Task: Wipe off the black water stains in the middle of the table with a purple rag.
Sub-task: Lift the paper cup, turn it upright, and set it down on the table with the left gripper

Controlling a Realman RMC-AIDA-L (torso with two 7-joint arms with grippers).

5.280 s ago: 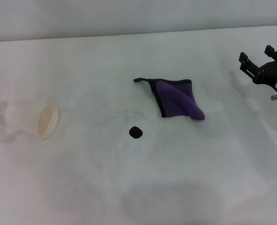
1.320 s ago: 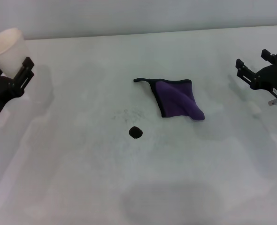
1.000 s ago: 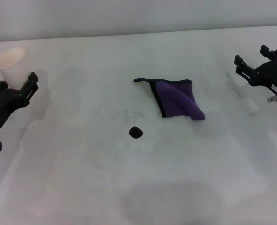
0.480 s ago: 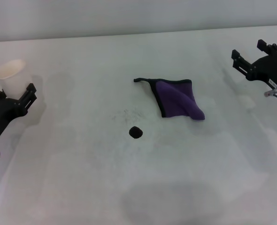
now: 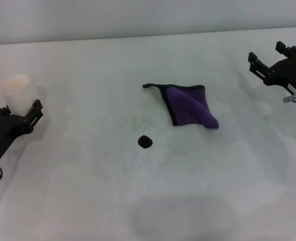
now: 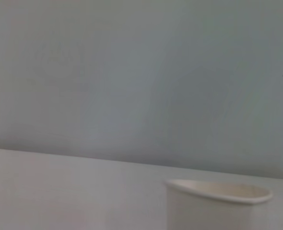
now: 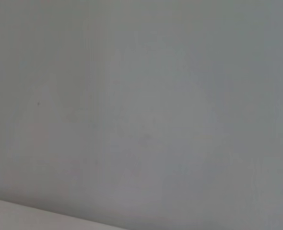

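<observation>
The purple rag (image 5: 190, 105) lies flat on the white table (image 5: 88, 196), right of the middle, with its black loop pointing left. The black water stain (image 5: 145, 141) is a small dark blob just in front and to the left of the rag. My left gripper (image 5: 21, 108) is low at the table's left edge, shut on the lower part of an upright white paper cup (image 5: 17, 89). That cup's rim (image 6: 220, 190) also shows in the left wrist view. My right gripper (image 5: 272, 56) hovers open at the far right, well away from the rag, with nothing between its fingers.
Faint grey speckles (image 5: 135, 122) mark the table just behind the stain. A pale wall (image 7: 141, 96) runs along the table's back edge.
My left gripper has come down and toward me with the cup, which it had held high at the far left. The right gripper has shifted slightly back. Rag and stain have not moved.
</observation>
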